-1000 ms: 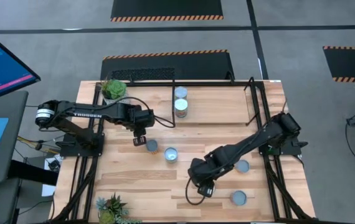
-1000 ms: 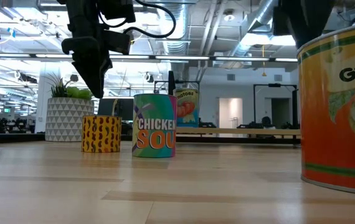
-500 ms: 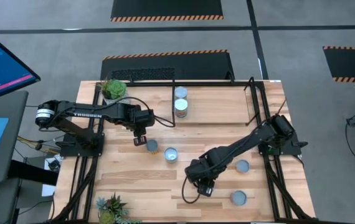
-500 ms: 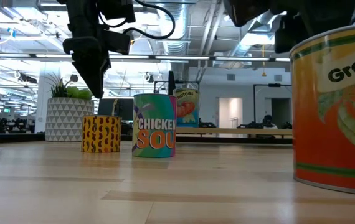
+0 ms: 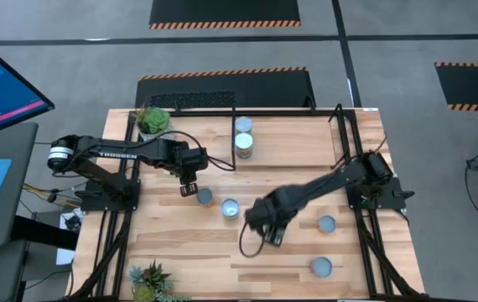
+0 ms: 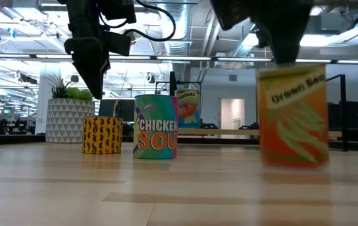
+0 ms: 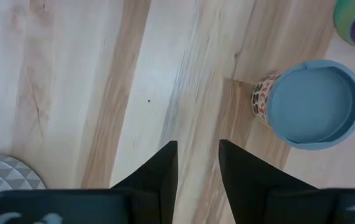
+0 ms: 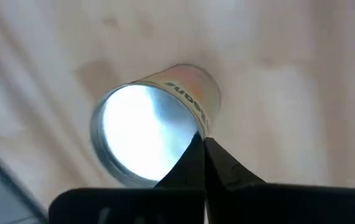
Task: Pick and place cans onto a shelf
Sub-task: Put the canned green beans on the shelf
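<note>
An orange-labelled can [image 8: 159,127] with a silvery top stands under my right gripper [image 8: 202,142], which is shut at its rim. In the low view the can [image 6: 292,116] is blurred below that gripper [image 6: 284,53]. The arm hides it in the high view, where the gripper [image 5: 271,238] is mid-table. My left gripper [image 5: 187,190] hovers open beside a yellow-patterned can [image 7: 308,102]. A soup can [image 5: 230,208] stands just right of that one. Two cans [image 5: 243,134] stand on the shelf [image 5: 298,138] at the far side. My right gripper has the orange can by its top rim [image 8: 196,129]. One finger lies over the silvery top and the other outside, over the label. The fingers come from above, pointing down. The can stays about upright; whether its base is clear of the table, I cannot tell.
Two more cans [image 5: 326,224] [image 5: 321,267] stand on the table's right part. Potted plants sit at the far left [image 5: 152,121] and the near left corner [image 5: 148,281]. Black rods [image 5: 340,138] frame the shelf and the table's sides.
My right gripper has gone toward the table's far edge and a little to the left. The orange can has gone with it, away from the near edge and nearer the table's middle.
</note>
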Robot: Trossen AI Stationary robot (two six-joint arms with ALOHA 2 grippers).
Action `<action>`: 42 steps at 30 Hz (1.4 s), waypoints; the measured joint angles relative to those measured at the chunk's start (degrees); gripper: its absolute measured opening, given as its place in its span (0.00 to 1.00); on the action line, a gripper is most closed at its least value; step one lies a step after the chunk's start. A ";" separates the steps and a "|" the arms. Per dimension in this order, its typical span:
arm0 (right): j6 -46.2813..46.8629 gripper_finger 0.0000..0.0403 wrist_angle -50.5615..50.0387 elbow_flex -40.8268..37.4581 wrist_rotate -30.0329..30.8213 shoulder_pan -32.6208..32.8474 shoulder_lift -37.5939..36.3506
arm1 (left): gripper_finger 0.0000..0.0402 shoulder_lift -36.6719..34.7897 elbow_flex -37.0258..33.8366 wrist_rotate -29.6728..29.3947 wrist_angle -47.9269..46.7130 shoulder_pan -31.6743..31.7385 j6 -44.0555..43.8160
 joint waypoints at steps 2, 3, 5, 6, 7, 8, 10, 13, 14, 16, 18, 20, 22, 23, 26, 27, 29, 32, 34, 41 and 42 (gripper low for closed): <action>-1.71 0.01 -7.53 3.92 2.71 -1.47 -0.04 | 0.26 0.00 0.00 0.00 -0.20 0.00 -0.06; -2.39 0.01 -11.69 6.22 4.35 -2.21 -0.04 | 0.26 0.00 0.00 -0.02 -0.38 0.00 -0.27; -4.60 0.01 -15.18 10.56 8.10 -3.82 -0.25 | 0.26 0.00 0.00 0.00 -0.55 0.00 -0.90; -6.68 0.01 -14.33 11.67 9.57 -4.87 -1.01 | 0.26 0.00 0.00 -0.02 -0.59 0.00 -1.10; -8.42 0.01 -12.93 12.22 11.00 -5.90 -2.54 | 0.26 0.00 0.00 -0.10 -0.59 0.00 -1.28; -9.31 0.01 -12.22 13.18 13.54 -7.07 -3.87 | 0.26 0.00 0.00 -0.39 -0.63 0.00 -1.60; -10.07 0.01 -14.13 14.92 19.66 -10.01 -5.48 | 0.26 0.00 0.02 -0.79 -1.25 0.02 -2.22; -11.76 0.00 -13.69 14.04 25.30 -15.07 -9.22 | 0.26 -0.20 0.02 -0.92 -2.88 0.11 -2.37; -12.85 0.00 -12.83 14.00 26.53 -16.84 -11.09 | 0.26 -0.22 0.02 -1.00 -3.28 0.11 -2.37; -13.34 0.00 -13.85 14.45 29.12 -20.65 -14.51 | 0.26 -0.22 0.02 -1.09 -4.31 0.11 -2.39; -14.64 0.00 -15.38 14.23 29.95 -25.20 -17.33 | 0.26 -0.22 0.02 -1.25 -4.50 0.11 -2.66; -18.46 0.00 -13.74 14.19 29.64 -29.11 -17.96 | 0.26 -0.22 0.02 -1.37 -4.25 0.11 -3.38; -22.16 0.00 -11.91 14.02 28.55 -33.20 -18.66 | 0.26 -0.22 0.02 -1.62 -3.94 0.11 -4.36; -24.11 0.00 -10.84 14.18 27.00 -34.98 -18.78 | 0.26 -0.22 0.02 -2.05 -3.94 0.11 -4.70; -30.98 0.00 -8.20 14.19 19.40 -40.76 -18.18 | 0.26 -0.20 0.02 -3.13 -3.83 0.11 -5.06; -33.49 0.00 -7.09 14.18 17.29 -42.11 -16.98 | 0.26 -0.22 0.02 -3.23 -3.83 0.11 -5.06; -37.72 0.00 -4.71 14.13 13.35 -43.97 -14.64 | 0.26 -0.20 0.02 -3.36 -3.77 0.11 -5.02; -42.04 0.00 -3.53 14.12 9.22 -46.39 -11.60 | 0.26 -0.20 0.02 -3.37 -3.56 0.11 -3.52; -43.71 0.00 -3.52 14.25 8.05 -47.31 -9.07 | 0.26 -0.20 0.02 -3.37 -3.51 0.11 -3.20; -46.35 0.00 -2.75 14.14 2.34 -49.04 -1.71 | 0.26 -0.20 0.02 -3.39 -3.39 0.11 -4.82; -46.34 0.00 -2.27 14.14 2.07 -48.86 -0.75 | 0.26 -0.20 0.02 -3.39 -3.33 0.11 -4.84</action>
